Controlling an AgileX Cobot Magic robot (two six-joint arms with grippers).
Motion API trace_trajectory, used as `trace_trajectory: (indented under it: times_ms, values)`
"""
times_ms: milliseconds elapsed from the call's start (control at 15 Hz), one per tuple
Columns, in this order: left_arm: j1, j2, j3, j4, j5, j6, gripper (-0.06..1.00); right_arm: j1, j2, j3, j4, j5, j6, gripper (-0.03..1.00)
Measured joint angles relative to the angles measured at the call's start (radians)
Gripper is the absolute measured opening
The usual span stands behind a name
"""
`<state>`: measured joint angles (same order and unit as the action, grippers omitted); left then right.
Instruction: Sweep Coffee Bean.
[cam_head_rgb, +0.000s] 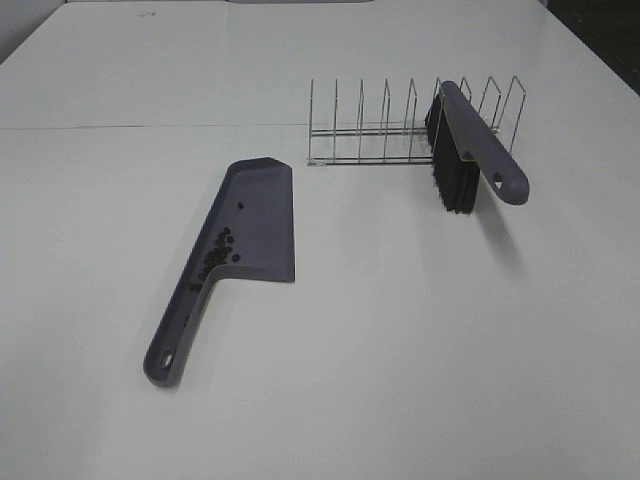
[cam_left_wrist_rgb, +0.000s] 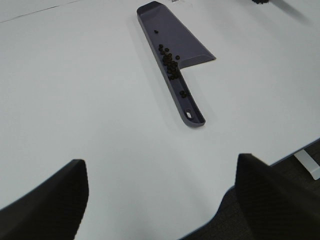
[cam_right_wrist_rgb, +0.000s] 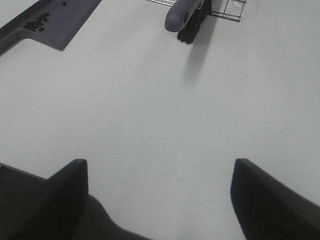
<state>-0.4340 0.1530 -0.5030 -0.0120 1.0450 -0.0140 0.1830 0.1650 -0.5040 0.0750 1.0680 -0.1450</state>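
Dark roundish coffee beans (cam_head_rgb: 217, 252) are lying inside a grey plastic dustpan (cam_head_rgb: 255, 215) on the white worktop (cam_head_rgb: 400, 350), near its handle. Both sets of fingers (cam_left_wrist_rgb: 45, 200) (cam_right_wrist_rgb: 272, 195) are hovering released, grasping nothing. Tilting the dustpan carelessly risks spilling beans.

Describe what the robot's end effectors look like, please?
Only fingertips show, in the wrist views. The left end effector has two broad, matte black fingers with a fine texture and rounded corners. The right end effector looks the same. No cables, markings or arms are visible.
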Motion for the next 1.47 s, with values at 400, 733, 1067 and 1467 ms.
trace_trajectory:
  times_ms: [400, 733, 1067, 1467]
  values:
    - [0.0, 0.0, 0.0, -0.004, -0.001, 0.004, 0.76, 0.0, 0.0, 0.0, 0.0, -0.001, 0.0, 0.7]
    - [0.0, 0.0, 0.0, -0.004, -0.001, 0.004, 0.76, 0.0, 0.0, 0.0, 0.0, -0.001, 0.0, 0.7]
    - [0.237, -0.069, 0.0, -0.004, -0.002, 0.006, 0.76, -0.158, -0.043, 0.002, 0.011, -0.003, 0.0, 0.7]
    - [0.357, -0.156, 0.0, -0.004, -0.002, 0.006, 0.76, -0.175, -0.169, 0.002, 0.015, -0.002, 0.0, 0.7]
